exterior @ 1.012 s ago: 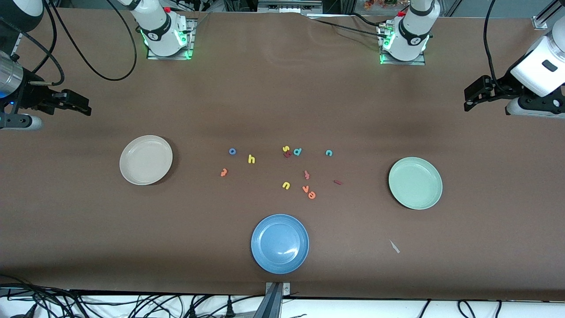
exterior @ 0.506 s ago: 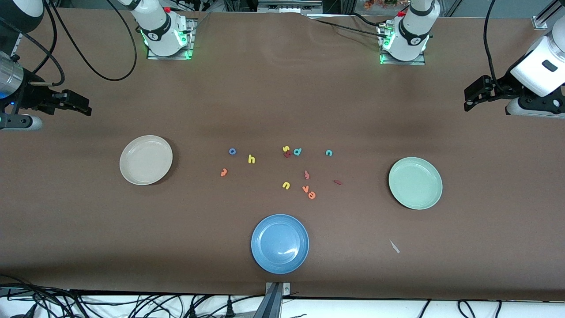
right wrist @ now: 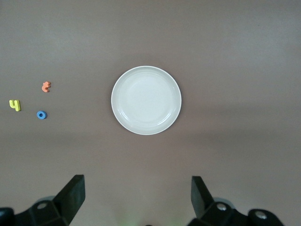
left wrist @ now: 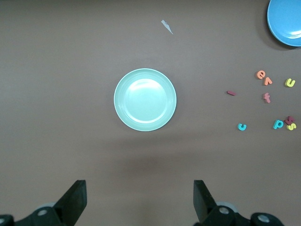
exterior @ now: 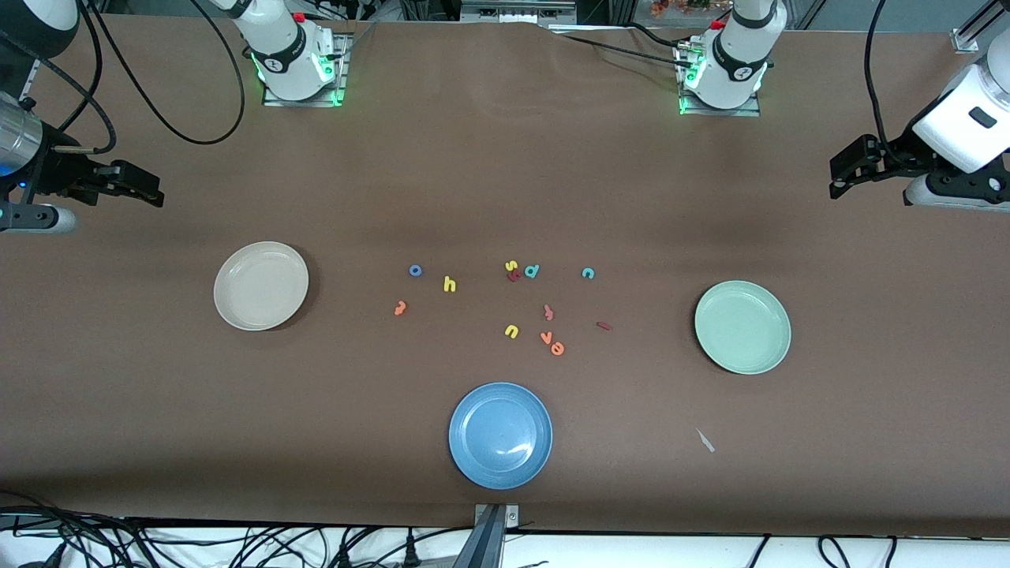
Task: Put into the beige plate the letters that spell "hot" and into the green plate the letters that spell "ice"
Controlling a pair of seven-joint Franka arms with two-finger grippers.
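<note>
Around the blue plate (exterior: 500,435) as landmark, every letter lies farther from the front camera on the worktop (exterior: 505,197): blue "o" (exterior: 415,270), yellow "h" (exterior: 449,284), orange "t" (exterior: 400,308) toward the beige plate (exterior: 261,285); teal "c" (exterior: 587,273), red "i" (exterior: 604,325), orange "e" (exterior: 558,348) toward the green plate (exterior: 742,326). Both plates sit empty. The left tool (left wrist: 138,200) and right tool (right wrist: 136,197) wait, jaws wide, holding nothing. Risk: "e" touches the orange "v" (exterior: 546,338), so a pinch may drag both. No brand is legible.
</note>
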